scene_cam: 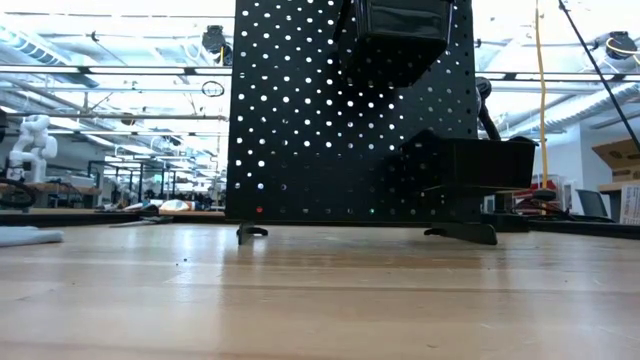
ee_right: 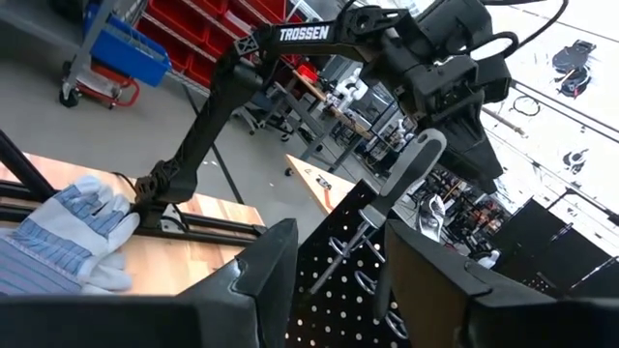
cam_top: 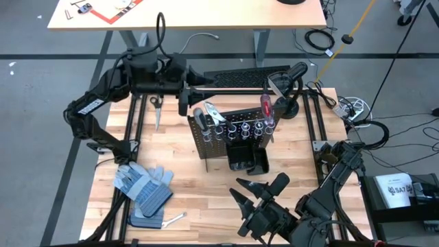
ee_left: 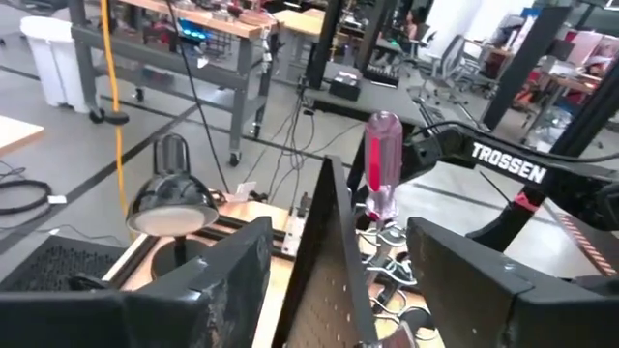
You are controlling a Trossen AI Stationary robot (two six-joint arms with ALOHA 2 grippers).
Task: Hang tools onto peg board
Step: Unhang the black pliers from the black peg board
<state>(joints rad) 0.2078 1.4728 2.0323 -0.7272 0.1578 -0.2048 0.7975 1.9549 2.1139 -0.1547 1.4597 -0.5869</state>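
The peg board (cam_top: 230,134) stands upright mid-table on its feet (scene_cam: 460,232), with its black bin (cam_top: 247,159) on the near face. A red-handled screwdriver (ee_left: 381,162) and a grey-handled one (ee_right: 412,170) stick down through its silver rings, with other silver tools (cam_top: 214,113) between them. My left gripper (ee_left: 334,251) hovers open off the board's left end (cam_top: 186,99), nothing between its fingers. My right gripper (cam_top: 259,184) stands open near the front edge, pointing at the board (ee_right: 338,261). A wrench (cam_top: 175,219) lies on the table by the gloves.
Blue-grey work gloves (cam_top: 144,186) lie at the near left. A pair of scissors or pliers (cam_top: 156,104) lies at the far left. A black ribbed mat (cam_top: 247,73) and a desk lamp (ee_left: 174,205) are behind the board. Bare wood lies between board and front edge.
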